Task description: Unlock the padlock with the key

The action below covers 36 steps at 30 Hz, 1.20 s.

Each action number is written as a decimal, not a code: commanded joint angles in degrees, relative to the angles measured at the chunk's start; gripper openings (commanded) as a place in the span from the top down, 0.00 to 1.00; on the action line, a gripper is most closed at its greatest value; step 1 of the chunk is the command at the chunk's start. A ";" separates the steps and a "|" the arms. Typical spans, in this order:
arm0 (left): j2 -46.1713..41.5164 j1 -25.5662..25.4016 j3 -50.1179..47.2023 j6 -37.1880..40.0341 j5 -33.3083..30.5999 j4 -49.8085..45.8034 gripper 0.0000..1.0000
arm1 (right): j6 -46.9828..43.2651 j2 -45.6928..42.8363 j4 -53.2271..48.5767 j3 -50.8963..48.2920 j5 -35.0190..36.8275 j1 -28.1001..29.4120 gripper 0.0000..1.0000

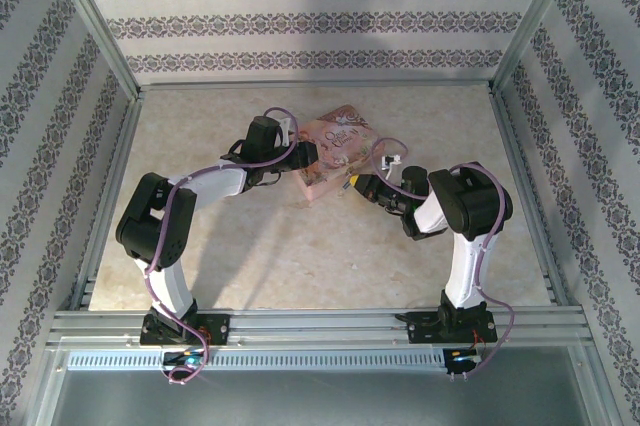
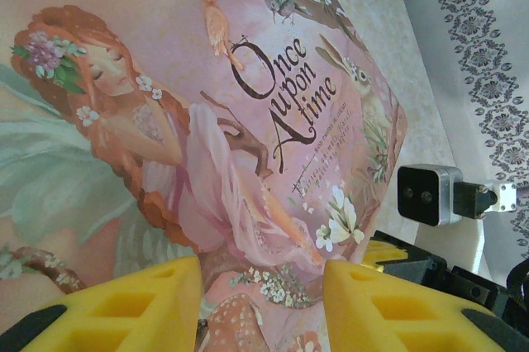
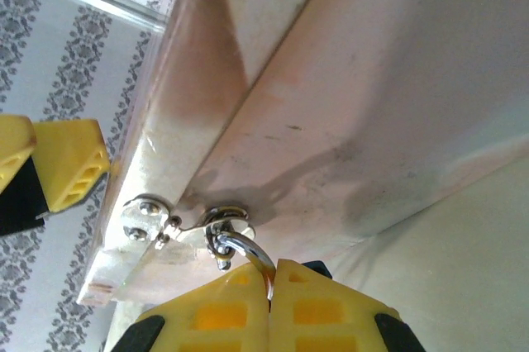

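Observation:
The padlock's silvery shackle [image 3: 246, 248] hangs through the metal hasp [image 3: 149, 216] on the side of the pink printed box [image 3: 347, 104]. My right gripper [image 3: 270, 276] is shut on the padlock just below that shackle, and its yellow fingers [image 3: 207, 315] hide the lock body. The key is out of view. My left gripper [image 2: 263, 290] is part open over the top of the pink box [image 2: 248, 121], both yellow fingers above the cover. From above, the left gripper [image 1: 305, 158] sits at the box's [image 1: 338, 136] left edge and the right gripper [image 1: 352, 184] at its front right.
Patterned walls with metal frame rails [image 1: 510, 126] enclose the beige table [image 1: 300, 256]. The right wrist's camera block [image 2: 426, 195] stands close beside the box. A yellow finger [image 3: 70, 162] of the left gripper shows past the box's edge.

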 commanded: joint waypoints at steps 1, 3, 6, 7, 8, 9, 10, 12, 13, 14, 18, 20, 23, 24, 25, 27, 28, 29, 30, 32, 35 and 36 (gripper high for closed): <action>0.40 -0.28 -2.96 0.82 -1.65 -6.75 0.57 | 4.85 -2.07 4.98 -1.03 4.02 0.05 1.00; 0.38 -0.32 -3.04 0.81 -1.67 -6.72 0.57 | 6.68 -2.19 5.73 -1.45 5.54 0.24 1.00; 0.40 -0.29 -3.13 0.81 -1.65 -6.59 0.57 | 9.63 -2.28 7.12 -2.09 8.08 0.54 1.00; 0.39 -0.27 -3.13 0.73 -1.64 -6.54 0.57 | 10.51 -2.42 7.31 -2.23 8.94 0.62 1.00; 0.33 -0.27 -3.17 0.72 -1.58 -6.54 0.57 | 11.09 -2.50 7.31 -2.42 9.63 0.70 1.00; 0.34 -0.32 -3.20 0.72 -1.52 -6.44 0.57 | 11.51 -2.65 7.31 -2.63 10.44 0.83 1.00; 0.31 -0.27 -3.14 0.64 -1.54 -6.40 0.57 | 11.64 -2.84 7.31 -2.81 10.94 0.94 1.00; 0.20 -0.22 -3.29 0.55 -1.44 -6.23 0.57 | 11.47 -3.43 7.05 -3.41 11.87 0.96 1.00; 0.07 -0.19 -3.25 0.55 -1.38 -6.21 0.57 | 11.08 -3.79 6.77 -3.82 12.24 0.82 1.00; -0.09 -0.18 -3.27 0.54 -1.37 -6.27 0.57 | 10.71 -4.22 6.26 -4.08 12.52 0.77 1.00; -1.66 -0.12 -3.26 0.33 -1.17 -6.74 0.55 | 9.25 -6.11 4.73 -5.50 12.84 0.25 1.00; -3.05 -0.01 -3.25 0.09 -0.85 -6.87 0.53 | 8.56 -7.42 3.74 -6.10 12.99 -0.15 1.00; -5.79 0.34 -3.34 -0.33 -0.52 -6.97 0.49 | 6.85 -10.20 0.83 -6.82 13.47 -0.77 1.00; -6.81 0.43 -3.35 -0.27 -0.51 -7.26 0.47 | 6.20 -11.34 -0.33 -6.97 13.52 -1.09 1.00; -7.88 0.60 -3.23 -0.01 -0.46 -7.75 0.45 | 5.65 -12.48 -1.40 -7.11 13.41 -1.34 1.00; -9.96 0.92 -2.96 0.71 -0.75 -9.08 0.43 | 4.53 -14.98 -3.88 -7.51 13.43 -1.85 1.00; -11.11 1.10 -2.98 1.25 -1.22 -9.98 0.42 | 3.69 -16.55 -5.80 -7.48 13.50 -2.04 1.00; -12.14 1.34 -3.08 1.65 -1.54 -10.67 0.41 | 2.81 -18.10 -7.79 -7.55 13.60 -2.12 1.00; -13.45 1.69 -3.34 2.09 -1.99 -11.32 0.41 | 1.54 -20.16 -10.33 -7.51 13.75 -2.25 1.00; -16.06 2.35 -4.14 2.68 -2.82 -12.27 0.40 | -0.83 -24.52 -16.00 -7.32 14.19 -2.31 1.00; -20.56 3.52 -6.18 4.25 -5.15 -13.27 0.38 | -4.91 -31.32 -26.47 -6.16 15.38 -2.31 1.00; -22.26 3.79 -7.04 5.51 -7.14 -13.93 0.37 | -6.44 -33.97 -30.40 -5.49 15.68 -2.33 1.00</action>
